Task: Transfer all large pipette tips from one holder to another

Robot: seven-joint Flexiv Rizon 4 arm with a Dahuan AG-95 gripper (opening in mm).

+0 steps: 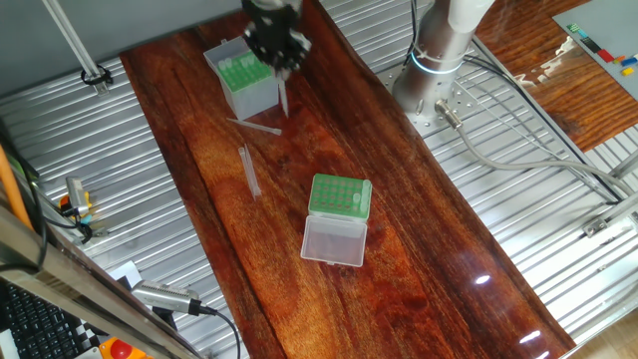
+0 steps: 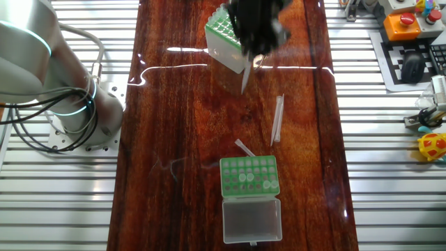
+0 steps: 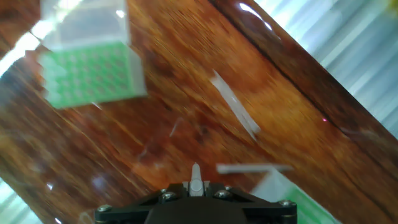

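- gripper (image 1: 283,72) upper centre, clamped on 1 pipette tip (image 1: 284,97) over the table
- 3 tips lie loose mid-table; one green rack (image 1: 339,197) sits centre
- tips look light, slick, bendy; I'd pinch the wide end

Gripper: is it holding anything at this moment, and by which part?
Yes. The gripper holds one large pipette tip by its wider upper end, the narrow end hanging down over the table.
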